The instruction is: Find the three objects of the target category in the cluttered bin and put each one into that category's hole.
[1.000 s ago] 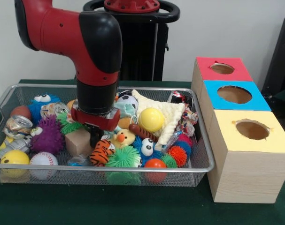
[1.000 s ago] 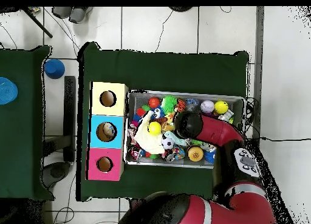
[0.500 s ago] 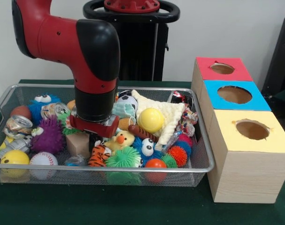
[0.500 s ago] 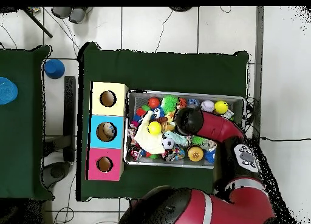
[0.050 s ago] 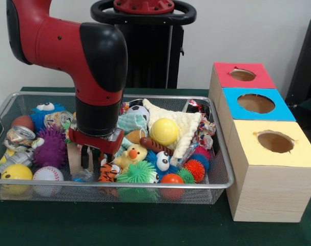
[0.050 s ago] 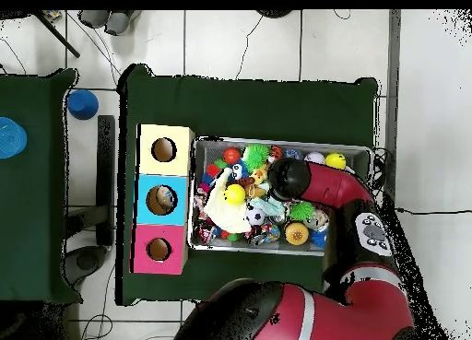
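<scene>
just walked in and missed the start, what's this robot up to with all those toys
A red and black arm is reaching down into a wire bin packed with toys. Its end effector is low among them, at a tan wooden block beside a striped tiger toy; whether it has gripped the block is not clear. Beside the bin stand three boxes with holes in their tops: red, blue and yellow. Nothing is being carried to them yet.

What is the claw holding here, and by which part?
The claw seems to straddle the wooden block in the bin, but a closed grip cannot be confirmed.
</scene>
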### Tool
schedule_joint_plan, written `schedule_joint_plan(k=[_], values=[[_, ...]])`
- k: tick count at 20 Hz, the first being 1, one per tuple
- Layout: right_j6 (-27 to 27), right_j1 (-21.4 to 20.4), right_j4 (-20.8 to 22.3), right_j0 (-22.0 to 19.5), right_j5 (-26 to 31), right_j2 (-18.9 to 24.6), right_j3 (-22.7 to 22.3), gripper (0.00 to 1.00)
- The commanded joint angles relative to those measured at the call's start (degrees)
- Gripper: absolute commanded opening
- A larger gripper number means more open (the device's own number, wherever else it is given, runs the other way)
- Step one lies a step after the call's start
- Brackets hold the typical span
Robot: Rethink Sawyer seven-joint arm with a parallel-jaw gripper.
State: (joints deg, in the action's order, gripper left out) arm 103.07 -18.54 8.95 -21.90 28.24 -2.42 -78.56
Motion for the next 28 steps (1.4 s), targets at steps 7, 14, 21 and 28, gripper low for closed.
schedule_joint_plan(k=[7,14,21,28], values=[[-2.1,4.3,2.0,1.1,6.2,6.1,5.1,1.0],[-4.0,4.7,2.8,0.3,4.4,7.4,8.4,1.0],[-4.7,6.1,5.5,-1.1,0.0,8.7,11.3,1.0],[-5.0,8.5,6.2,-2.9,0.8,10.3,15.6,1.0]])
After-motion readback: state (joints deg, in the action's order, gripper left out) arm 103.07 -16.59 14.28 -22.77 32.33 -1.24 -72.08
